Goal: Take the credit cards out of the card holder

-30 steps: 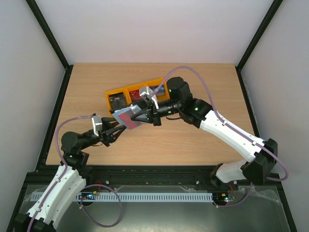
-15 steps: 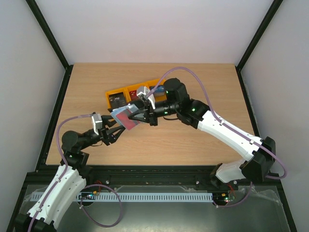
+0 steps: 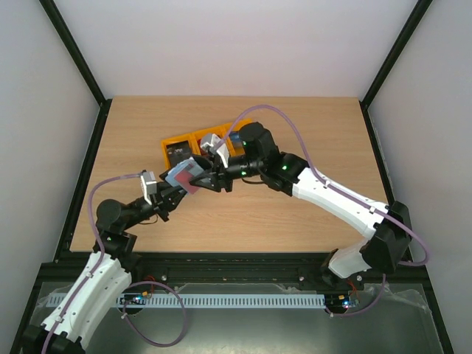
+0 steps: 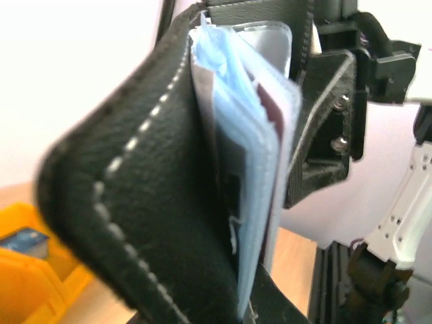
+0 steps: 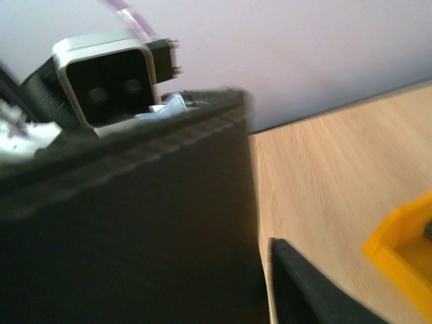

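Card holder (image 3: 182, 175) aloft between 2 grippers, above table (image 3: 295, 133), near yellow bins (image 3: 175, 141). Credit cards (image 4: 273, 118) in pockets. Left gripper (image 3: 174, 190) clamps card holder. Right gripper (image 3: 203, 180) alongside; fingers partly open.

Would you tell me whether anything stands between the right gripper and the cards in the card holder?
No separate object. The right gripper is right at the card holder, which the left gripper holds aloft. Only the holder's own black cover faces it, with the credit cards tucked behind.

No writing can be read on the card holder (image 4: 128, 202) or the credit cards (image 4: 273, 118).
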{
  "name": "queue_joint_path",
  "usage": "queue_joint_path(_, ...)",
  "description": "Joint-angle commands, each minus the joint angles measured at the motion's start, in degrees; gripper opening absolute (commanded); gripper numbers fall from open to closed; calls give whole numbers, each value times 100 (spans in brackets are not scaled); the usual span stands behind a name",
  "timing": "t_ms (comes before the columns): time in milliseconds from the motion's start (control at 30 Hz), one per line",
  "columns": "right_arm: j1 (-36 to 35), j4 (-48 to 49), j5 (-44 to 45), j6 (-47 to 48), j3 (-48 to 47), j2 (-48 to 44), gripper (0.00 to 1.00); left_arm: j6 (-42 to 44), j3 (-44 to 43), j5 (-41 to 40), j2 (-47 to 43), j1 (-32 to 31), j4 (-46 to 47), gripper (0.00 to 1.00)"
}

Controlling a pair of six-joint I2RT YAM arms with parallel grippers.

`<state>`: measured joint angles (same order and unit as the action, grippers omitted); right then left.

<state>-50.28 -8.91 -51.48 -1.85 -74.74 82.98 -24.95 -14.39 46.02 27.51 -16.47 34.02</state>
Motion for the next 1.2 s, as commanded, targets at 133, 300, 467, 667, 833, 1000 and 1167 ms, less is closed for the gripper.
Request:
queue_joint_path(133,88,101,2612,-573,531,-284,79,1045,-400,-2260,-100,55,-1545,2)
queue_joint_path(300,89,330,3367,-658,880,-618,95,3862,-780,-3884,56,-136,-2467,2)
queue_joint_path(467,43,539,3441,-719,901,-579,99,6633,-673,-5687,461,-392,-2625,2)
queue_joint_path(667,-84,1172,3042,-1068,908,-290,99,6608,-849,-5664,534,-440,-2820,2)
queue_joint_path(833,-82,1111,3005,-942,915,-299,99,4852,-1527,-3410,321,-307,-3727,2)
queue_joint_path(1000,-76,1149,2780,-805,1046,-515,99,3937,-1651,-3158,354,-305,-3829,2)
queue_joint_path(1167,-75,1317,3129,-955,1085,-486,99,3988,-1702,-3005,294,-281,-3841,2)
